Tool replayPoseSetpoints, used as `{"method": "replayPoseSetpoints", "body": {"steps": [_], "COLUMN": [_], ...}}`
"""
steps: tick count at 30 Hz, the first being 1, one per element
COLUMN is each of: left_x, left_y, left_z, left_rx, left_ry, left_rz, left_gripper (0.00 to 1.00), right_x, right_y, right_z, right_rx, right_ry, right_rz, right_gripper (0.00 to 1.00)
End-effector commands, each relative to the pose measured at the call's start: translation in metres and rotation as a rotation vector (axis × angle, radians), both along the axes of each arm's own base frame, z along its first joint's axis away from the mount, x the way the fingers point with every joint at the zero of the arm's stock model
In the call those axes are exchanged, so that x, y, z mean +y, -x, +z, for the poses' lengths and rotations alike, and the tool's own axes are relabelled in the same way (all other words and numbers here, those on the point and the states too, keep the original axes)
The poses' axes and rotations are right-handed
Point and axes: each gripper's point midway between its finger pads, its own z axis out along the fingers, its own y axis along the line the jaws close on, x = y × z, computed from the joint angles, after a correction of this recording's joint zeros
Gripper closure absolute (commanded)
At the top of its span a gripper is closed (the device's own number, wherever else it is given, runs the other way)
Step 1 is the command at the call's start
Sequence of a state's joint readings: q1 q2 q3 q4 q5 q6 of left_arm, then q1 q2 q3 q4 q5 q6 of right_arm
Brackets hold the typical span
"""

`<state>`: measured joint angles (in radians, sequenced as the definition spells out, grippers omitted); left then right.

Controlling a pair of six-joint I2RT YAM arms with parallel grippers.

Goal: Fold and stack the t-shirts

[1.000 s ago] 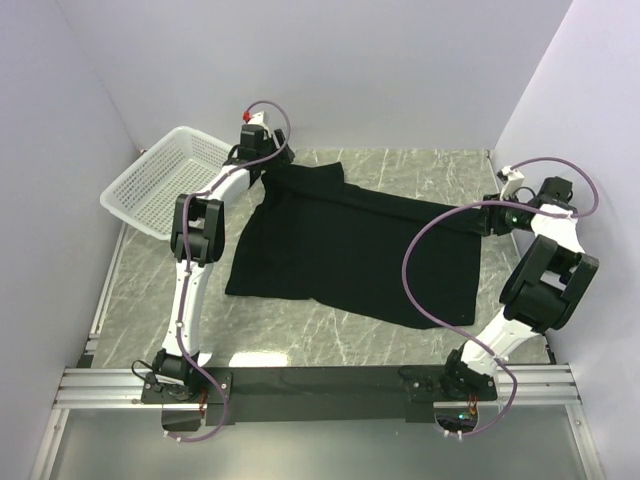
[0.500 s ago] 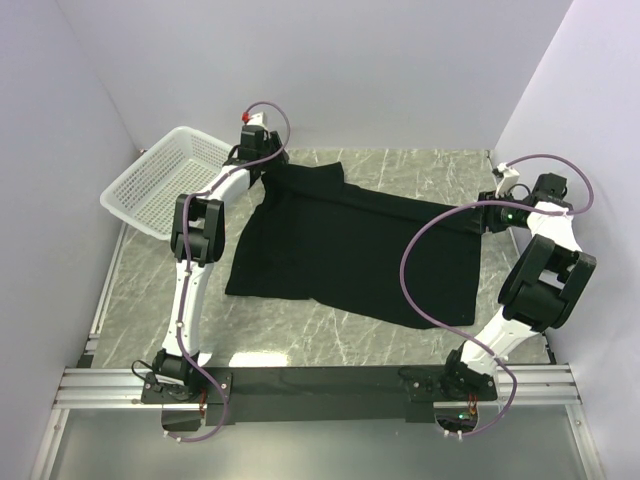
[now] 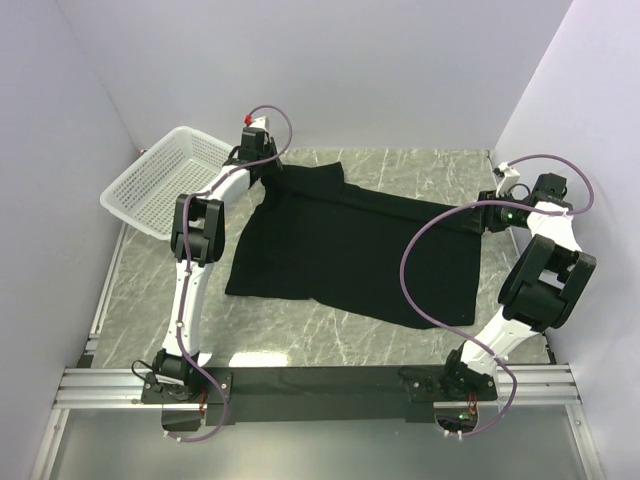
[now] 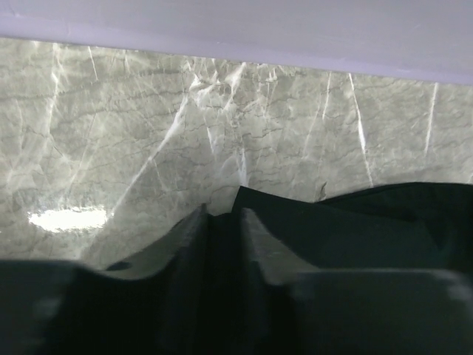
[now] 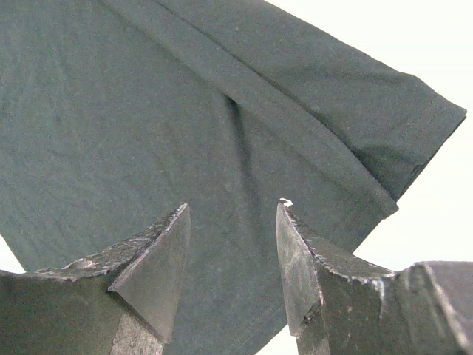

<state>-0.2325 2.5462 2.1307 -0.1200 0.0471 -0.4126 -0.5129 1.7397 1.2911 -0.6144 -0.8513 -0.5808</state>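
Observation:
One black t-shirt (image 3: 350,250) lies spread flat on the marble table, the bottom hem toward the right arm. My left gripper (image 3: 268,166) is low at the shirt's far left corner. In the left wrist view its fingers (image 4: 224,214) stand close together with the dark cloth edge (image 4: 355,229) pinched between them. My right gripper (image 3: 481,221) hovers at the shirt's right edge. The right wrist view has it (image 5: 233,211) open just over the cloth (image 5: 148,111), near the bottom hem (image 5: 369,111), with nothing between the jaws.
A white mesh basket (image 3: 160,185) leans at the back left against the wall. Lilac walls close off the back and both sides. Bare marble (image 3: 330,330) runs between the shirt and the black rail at the near edge.
The left gripper's jaws have closed in on the shirt's far left corner. The right arm shifted slightly at the shirt's right edge, then held still, its jaws unchanged.

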Motion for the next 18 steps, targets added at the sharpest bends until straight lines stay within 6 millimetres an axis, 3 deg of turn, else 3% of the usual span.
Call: {"method": "replayPoseSetpoints", "body": {"steps": [1,7,12,18], "left_x": [-0.011,-0.015,-0.011,-0.004], "left_y": [-0.009,-0.009,-0.006,-0.001], "left_z": [0.057,0.085,0.107,0.109], "left_rx": [-0.122,-0.208,-0.268,-0.266], "left_ry": [0.004,-0.017,-0.048,-0.108], "left_rz": [-0.035,-0.071,-0.076,-0.078], "left_gripper": [0.75,0.99,0.99,0.87], "right_x": [0.001,0.003,0.005,0.006], "right_y": [-0.007,-0.002,0.000,0.002], "right_z": [0.026,0.023,0.022,0.021], "right_rx": [-0.073,-0.067,-0.062,-0.058], "right_ry": [0.013,0.013,0.010,0.005], "right_rz": [0.011,0.011,0.014,0.019], "right_gripper": [0.43,0.43,0.43,0.43]}}
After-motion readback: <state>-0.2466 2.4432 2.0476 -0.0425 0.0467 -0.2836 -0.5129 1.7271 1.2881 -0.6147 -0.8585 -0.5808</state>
